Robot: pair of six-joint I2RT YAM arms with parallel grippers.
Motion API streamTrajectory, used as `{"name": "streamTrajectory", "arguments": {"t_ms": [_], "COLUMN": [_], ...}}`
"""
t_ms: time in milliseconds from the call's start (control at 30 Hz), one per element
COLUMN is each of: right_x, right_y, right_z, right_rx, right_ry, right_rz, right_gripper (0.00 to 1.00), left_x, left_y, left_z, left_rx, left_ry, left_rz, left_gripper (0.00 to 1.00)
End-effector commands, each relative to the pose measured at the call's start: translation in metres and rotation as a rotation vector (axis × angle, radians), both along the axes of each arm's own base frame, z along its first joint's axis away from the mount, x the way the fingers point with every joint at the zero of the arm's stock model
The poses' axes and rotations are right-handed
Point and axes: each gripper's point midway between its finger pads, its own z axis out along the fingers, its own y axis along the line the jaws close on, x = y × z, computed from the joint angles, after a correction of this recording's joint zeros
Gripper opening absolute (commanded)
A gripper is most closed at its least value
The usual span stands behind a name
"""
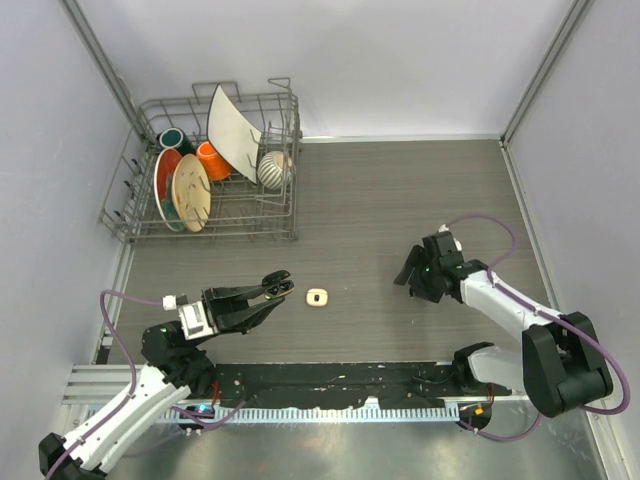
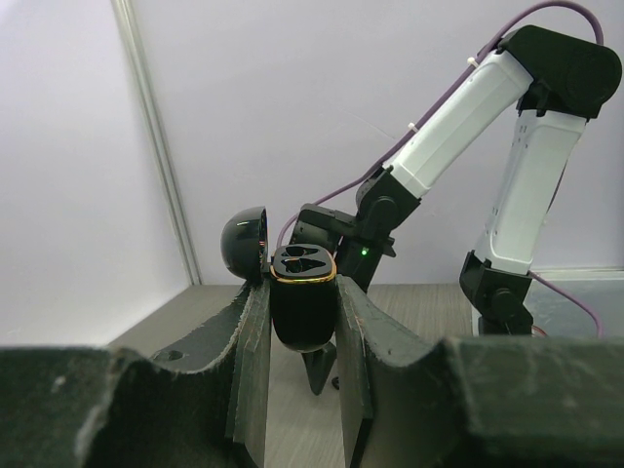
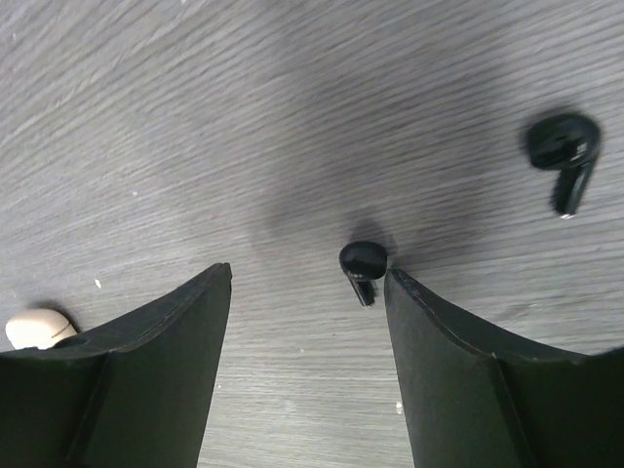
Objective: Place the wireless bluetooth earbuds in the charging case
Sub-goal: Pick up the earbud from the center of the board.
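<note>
Early stage, nothing inserted yet: left gripper (image 1: 283,287) clamps the black charging case (image 2: 302,317), lid flipped open, both slots look empty. Case is well apart from the right gripper (image 3: 307,276), whose jaws stand open; black earbud (image 3: 363,263) lies between its fingers, just beside one, ungrasped. Second black earbud (image 3: 563,146) lies near, outside the jaws. Cream item (image 3: 34,327) by its other finger, can't identify. All inserts left

Dark wood-grain tabletop (image 1: 400,190), evenly lit, enclosed by plain pale lilac walls (image 1: 400,60) with grey metal corner posts (image 1: 542,65). A wire dish rack (image 1: 240,205) stands well beyond the left gripper (image 1: 283,286), to its left, against the wall.
</note>
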Motion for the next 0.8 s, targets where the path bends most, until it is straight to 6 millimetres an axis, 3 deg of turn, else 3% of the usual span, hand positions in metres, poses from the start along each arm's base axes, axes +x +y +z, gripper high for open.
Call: {"name": "streamTrajectory", "arguments": {"t_ms": [0,300,767], "right_x": [-0.026,-0.018,-0.004], "right_y": [0.001,-0.01,-0.016], "right_z": [-0.017,-0.015,-0.01], "right_rx": [-0.046,-0.126,-0.154], "right_ry": [0.075,0.061,0.056], "right_rz": [-0.036,-0.048,-0.15], "right_gripper": [0.7,0.7,0.57], "left_x": [0.0,0.001,0.002], "left_y": [0.003,0.003,0.004], "left_z": [0.007,0.006,0.007], "left_rx": [-0.024,-0.026,-0.025], "left_ry": [-0.026,-0.022,-0.018], "left_rz": [0.018,0.019,0.029], "left_gripper": [0.0,0.0,0.0]}}
